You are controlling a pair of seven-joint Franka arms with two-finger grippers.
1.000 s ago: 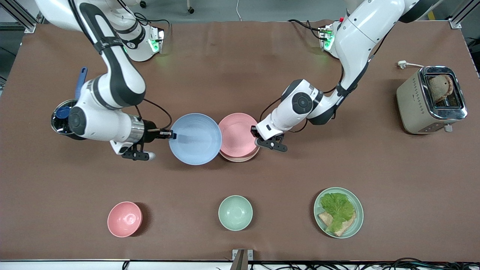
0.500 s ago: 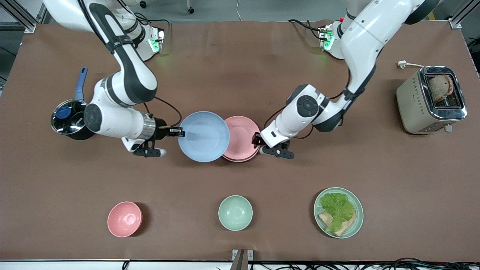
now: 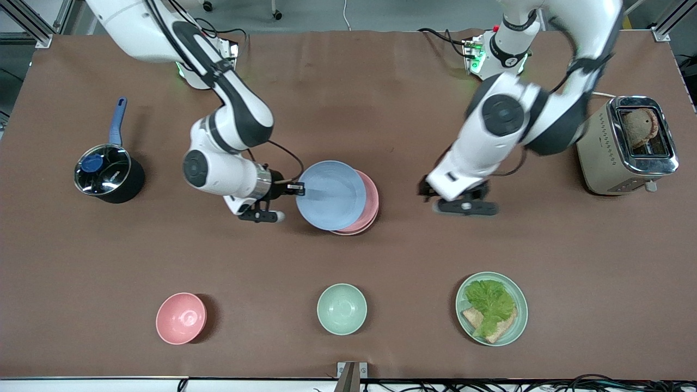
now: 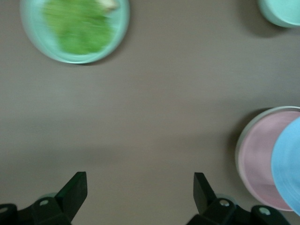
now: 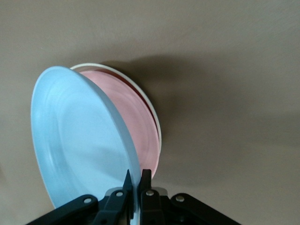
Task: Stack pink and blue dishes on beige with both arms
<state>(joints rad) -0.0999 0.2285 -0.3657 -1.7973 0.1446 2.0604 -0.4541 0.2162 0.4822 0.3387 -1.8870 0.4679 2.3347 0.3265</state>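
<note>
Over pink plate [image 3: 367, 204] on beige plate [image 5: 152, 105], mid-table: right gripper [image 3: 297, 189] pinches blue plate [image 3: 330, 195] by rim. Plate looks light, stiff; rim hold suits. Left gripper [image 4: 136, 197] spread over bare table, moving up and away from plates.

Both Franka arms have glossy white housings with black joint bands and round black joint caps. Black cables run along the links. Green indicator lights glow at both bases.
</note>
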